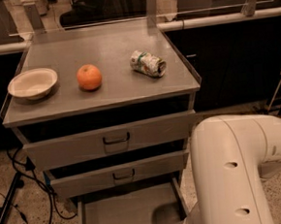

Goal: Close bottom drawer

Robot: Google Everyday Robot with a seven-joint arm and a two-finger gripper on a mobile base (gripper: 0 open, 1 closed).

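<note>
The bottom drawer point(129, 214) is pulled far out at the foot of the grey cabinet. Its shallow tray is open to view and its front runs off the lower edge of the frame. The middle drawer point(87, 180) and top drawer point(75, 147) above it stand slightly out. My white arm point(233, 174) fills the lower right, beside the open drawer's right side. My gripper is not in view; it lies below the frame's lower edge or behind the arm.
On the cabinet top point(111, 48) stand a cream bowl point(33, 83), an orange point(89, 77) and a crushed can point(148, 63) lying on its side. Black cables point(20, 191) trail on the speckled floor at left. A dark counter runs behind.
</note>
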